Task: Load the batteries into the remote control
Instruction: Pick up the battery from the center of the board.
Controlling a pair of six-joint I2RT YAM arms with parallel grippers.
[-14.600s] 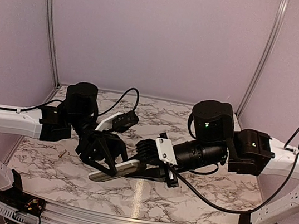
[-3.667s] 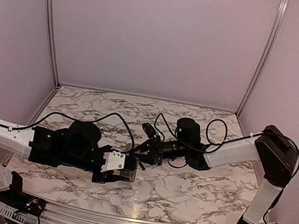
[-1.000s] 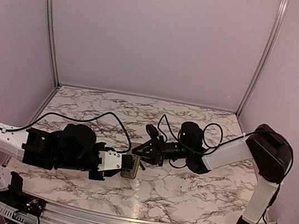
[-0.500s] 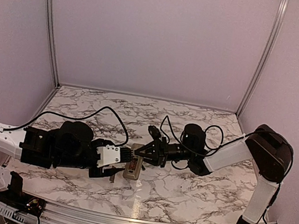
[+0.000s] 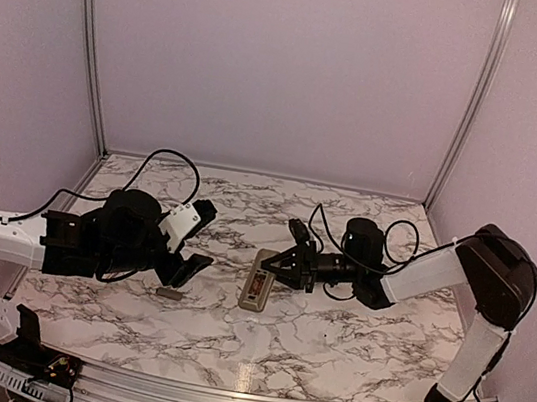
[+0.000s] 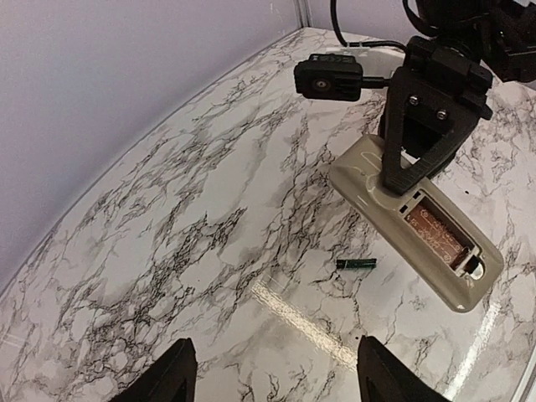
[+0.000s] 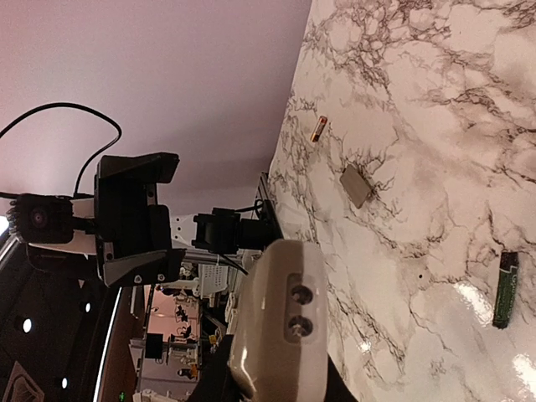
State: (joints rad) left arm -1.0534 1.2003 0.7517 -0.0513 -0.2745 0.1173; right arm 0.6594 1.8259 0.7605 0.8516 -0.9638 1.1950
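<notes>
**Left to right.** The left fingers [image 6: 163,381] are spread wide and hold nothing, poised above the table [image 6: 167,209]. Near the table's left edge lies one short brownish battery [image 7: 318,128], well apart from everything else. To its right, a small flat grey plate [image 5: 169,293], probably the compartment lid, lies alone. A slim dark-green cylinder [image 6: 356,264], possibly a second battery, lies just beside the long side of the remote [image 6: 360,180]. The remote is held back-up above the middle of the table. Its recess [image 6: 435,234] is uncovered and shows a brownish filling. The right fingers [image 6: 423,142] are pinching the remote at the end away from the recess.

**Handling (judged).** The battery is likely light, rigid and smooth, so it would roll if nudged and slip from a loose pinch. It is best taken across the middle of its barrel, with the fingers set square to its length. The remote is stiff, light plastic. A hold at its end, clear of the recess, leaves the compartment free for loading.

**Count.**
- Remote: one.
- Grey plate: one.
- Loose cylinders on the table: two, one brownish and one dark green.
- Batteries already in the recess: it cannot be told whether the filling is seated batteries, or how many.
</notes>
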